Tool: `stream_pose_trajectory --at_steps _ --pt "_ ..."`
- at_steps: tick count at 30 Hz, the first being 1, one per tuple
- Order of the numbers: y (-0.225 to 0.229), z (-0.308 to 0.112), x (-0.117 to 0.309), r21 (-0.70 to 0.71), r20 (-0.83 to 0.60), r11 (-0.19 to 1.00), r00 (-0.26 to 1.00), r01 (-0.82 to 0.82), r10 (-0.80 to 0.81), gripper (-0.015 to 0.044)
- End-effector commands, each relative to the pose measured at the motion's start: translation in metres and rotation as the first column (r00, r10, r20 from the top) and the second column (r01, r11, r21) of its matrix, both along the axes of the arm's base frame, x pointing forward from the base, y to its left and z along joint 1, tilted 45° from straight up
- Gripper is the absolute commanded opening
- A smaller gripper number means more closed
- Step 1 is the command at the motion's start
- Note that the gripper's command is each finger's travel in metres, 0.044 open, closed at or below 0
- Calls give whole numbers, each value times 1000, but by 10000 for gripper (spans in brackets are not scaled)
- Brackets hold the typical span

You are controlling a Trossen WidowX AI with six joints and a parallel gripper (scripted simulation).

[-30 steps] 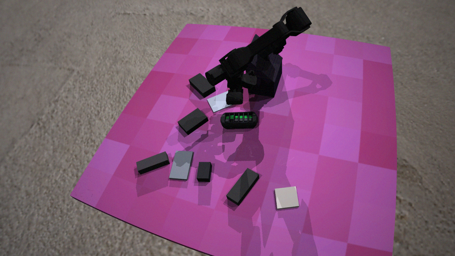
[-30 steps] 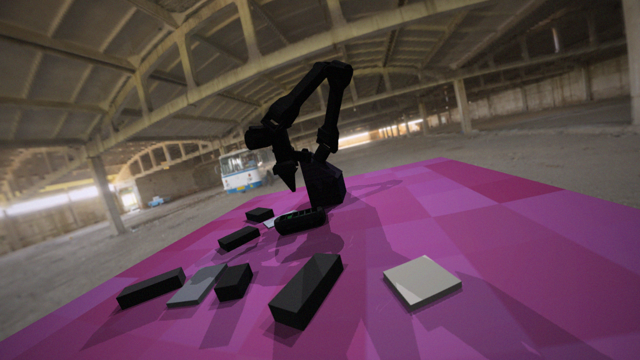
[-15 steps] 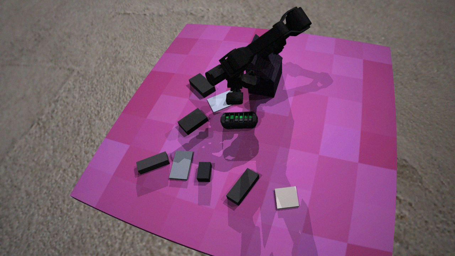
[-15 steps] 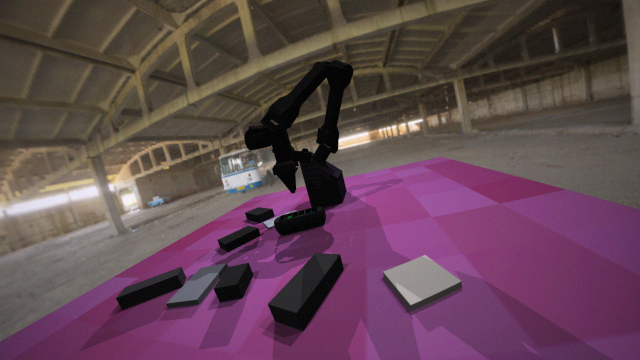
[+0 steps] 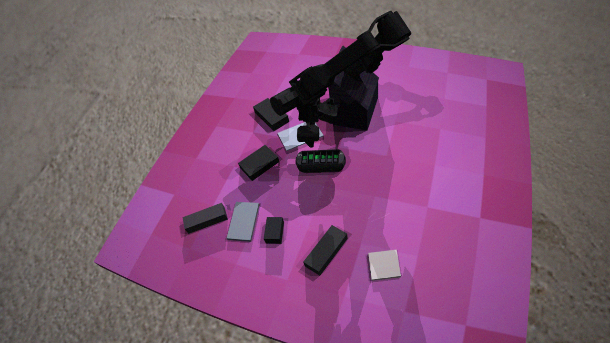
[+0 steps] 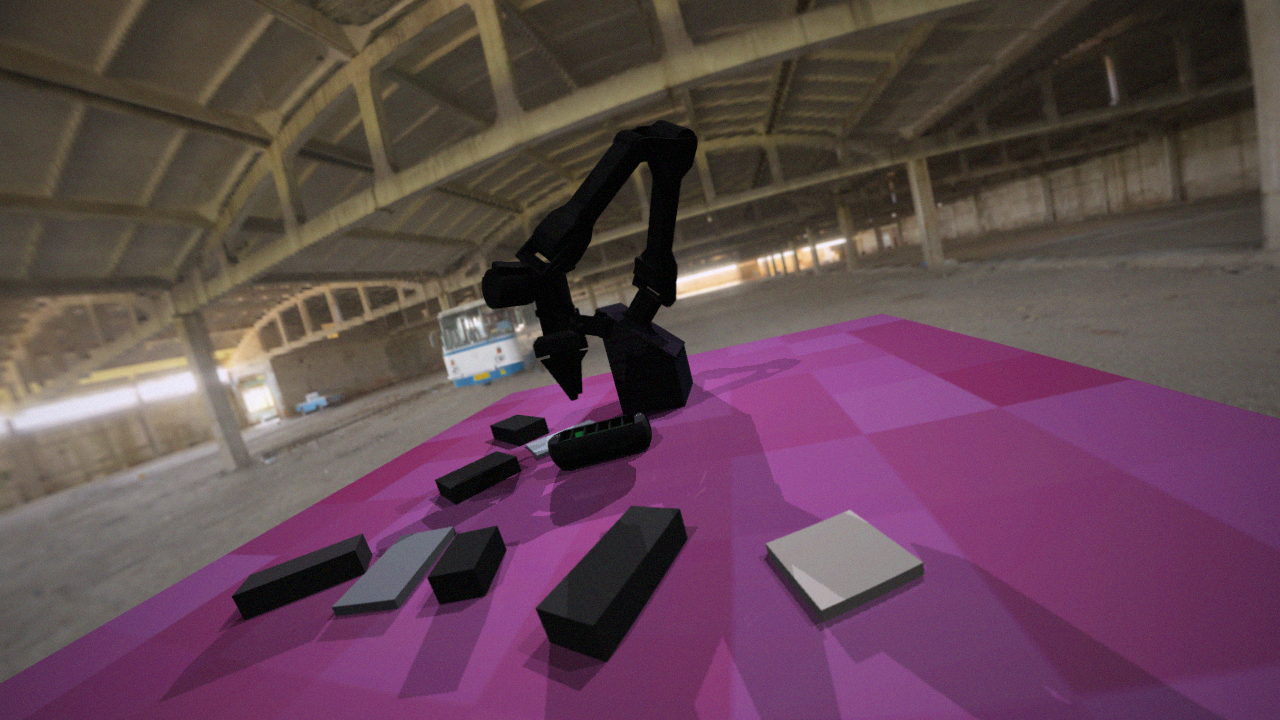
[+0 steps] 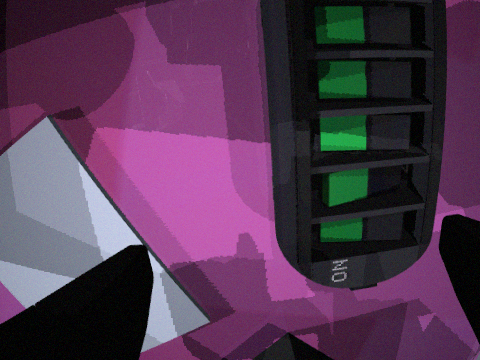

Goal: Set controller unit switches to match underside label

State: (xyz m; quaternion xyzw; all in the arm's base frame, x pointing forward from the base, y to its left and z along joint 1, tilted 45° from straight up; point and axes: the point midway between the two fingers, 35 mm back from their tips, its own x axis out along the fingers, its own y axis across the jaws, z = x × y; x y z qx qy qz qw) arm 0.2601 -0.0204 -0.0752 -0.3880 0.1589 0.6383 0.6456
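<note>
The dark grey controller unit [image 5: 320, 167] [image 6: 601, 445] [image 7: 282, 150] sits on its base, switches up. The wrist view shows five of its switches; the top end is out of frame. The second switch [image 5: 310, 157] [image 7: 347, 187] from the near ON mark has its green end standing higher and its dark end sunken. The other visible switches look alike, green end lower. The label underneath is hidden. My gripper [image 5: 310, 145] [image 6: 573, 396] [image 7: 299, 249] is open and empty, above the unit's near end. In the wrist view its fingertips stand wide on either side of the unit.
A pale plate [image 5: 288, 138] [image 7: 45, 175] lies beside the unit, toward the arm's base. Dark blocks [image 5: 259, 162] [image 5: 270, 114] lie to the left. Farther out lie more dark blocks [image 5: 326, 250] [image 6: 302, 575], a grey plate [image 5: 243, 221] [image 6: 393, 573] and a whitish square [image 5: 384, 265] [image 6: 844, 565].
</note>
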Motion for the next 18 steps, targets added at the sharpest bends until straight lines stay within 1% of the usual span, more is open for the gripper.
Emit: stream_pose_trajectory --at_steps 1,4,11,18 --pt "1 -38 -6 57 72 993 992 101 -105 256" --pt "2 -50 -8 79 114 988 983 136 -144 177" --pt "2 -50 -8 79 114 988 983 136 -144 0" --pt "2 -50 -8 79 114 988 983 136 -144 0"
